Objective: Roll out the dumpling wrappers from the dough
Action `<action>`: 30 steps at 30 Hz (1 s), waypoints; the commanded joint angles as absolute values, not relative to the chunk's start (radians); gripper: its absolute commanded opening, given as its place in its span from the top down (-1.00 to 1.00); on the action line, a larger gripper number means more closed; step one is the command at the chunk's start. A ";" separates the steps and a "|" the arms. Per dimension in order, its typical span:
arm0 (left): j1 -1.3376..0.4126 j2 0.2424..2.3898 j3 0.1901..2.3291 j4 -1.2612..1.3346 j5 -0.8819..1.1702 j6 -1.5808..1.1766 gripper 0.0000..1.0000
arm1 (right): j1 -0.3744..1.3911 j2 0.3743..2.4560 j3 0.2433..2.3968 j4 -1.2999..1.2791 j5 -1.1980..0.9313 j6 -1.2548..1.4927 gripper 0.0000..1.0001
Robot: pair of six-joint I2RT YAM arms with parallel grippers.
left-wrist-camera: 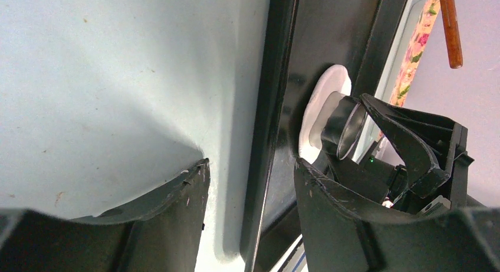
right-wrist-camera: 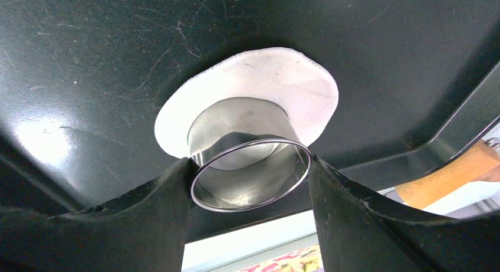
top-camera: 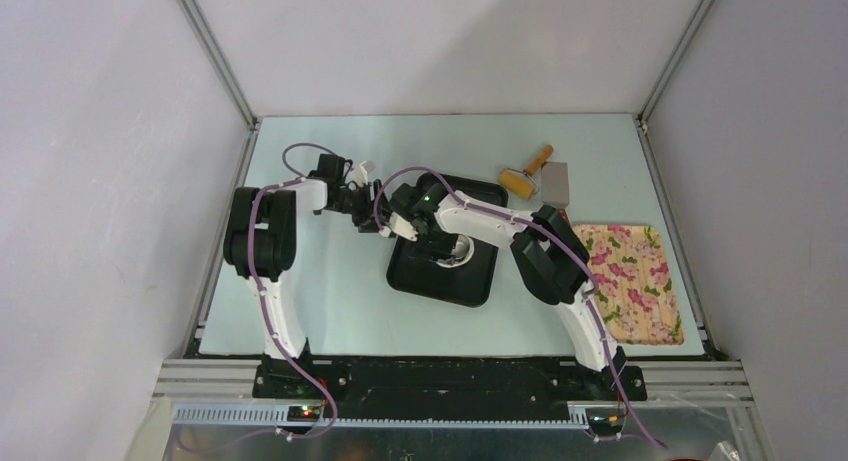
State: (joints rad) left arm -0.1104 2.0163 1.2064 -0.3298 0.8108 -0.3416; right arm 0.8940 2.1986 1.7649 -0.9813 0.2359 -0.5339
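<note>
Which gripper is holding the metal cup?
The right gripper, shut on the cup on the flattened dough; the left gripper is open astride the tray edge.

Between the fingers of the right pincer (right-wrist-camera: 250,166) sits a polished, mirror-bright metal cup (right-wrist-camera: 242,118). Under it the dough (right-wrist-camera: 283,83) looks matt, white and smooth. The black tray (right-wrist-camera: 88,77) below is glossy and finely scratched. Beneath the left pincer (left-wrist-camera: 250,171), the bench (left-wrist-camera: 118,77) is matt, pale and speckled.

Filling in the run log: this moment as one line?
right pincer: shut on steel cup | cup: on flattened dough | dough: in black tray | left pincer: open, astride tray's edge
</note>
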 commanded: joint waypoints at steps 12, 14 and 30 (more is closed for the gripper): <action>-0.103 2.038 1.215 -0.334 0.751 -0.328 -0.23 | 0.836 2.300 1.762 -0.770 0.213 -0.306 0.86; -0.103 2.037 1.215 -0.333 0.751 -0.328 -0.22 | 0.829 2.310 1.771 -0.777 0.233 -0.291 0.86; -0.102 2.039 1.215 -0.334 0.753 -0.328 -0.23 | 0.842 2.298 1.776 -0.857 0.111 -0.361 0.86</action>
State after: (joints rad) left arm -0.1104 2.0163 1.2064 -0.3298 0.8108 -0.3416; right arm 0.8364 2.1979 1.7885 -0.8761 0.1513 -0.4210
